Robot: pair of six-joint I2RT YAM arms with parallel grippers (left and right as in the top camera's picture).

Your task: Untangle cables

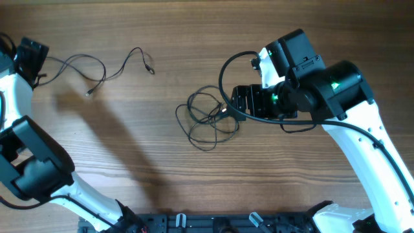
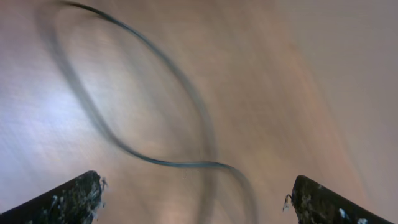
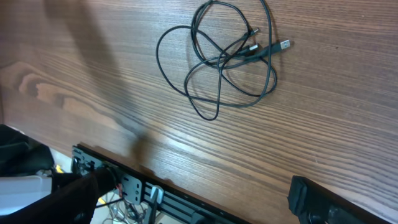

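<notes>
One thin dark cable [image 1: 97,68] lies loose at the far left of the wooden table, with small plug ends near the middle-left. It appears blurred as a loop in the left wrist view [image 2: 155,158]. My left gripper [image 1: 30,57] is at this cable's left end; its fingers [image 2: 196,190] are wide apart with nothing between them. A tangled bundle of thin dark cables [image 1: 208,118] with a silvery plug lies at the table's centre, also in the right wrist view [image 3: 227,59]. My right gripper [image 1: 240,100] hovers by the bundle's right edge, open and empty [image 3: 193,190].
The wooden table [image 1: 129,155] carries nothing else. A black rail with brackets [image 3: 155,193] runs along the table's near edge [image 1: 213,223]. A thick black arm cable [image 1: 226,71] loops beside the right wrist, above the bundle.
</notes>
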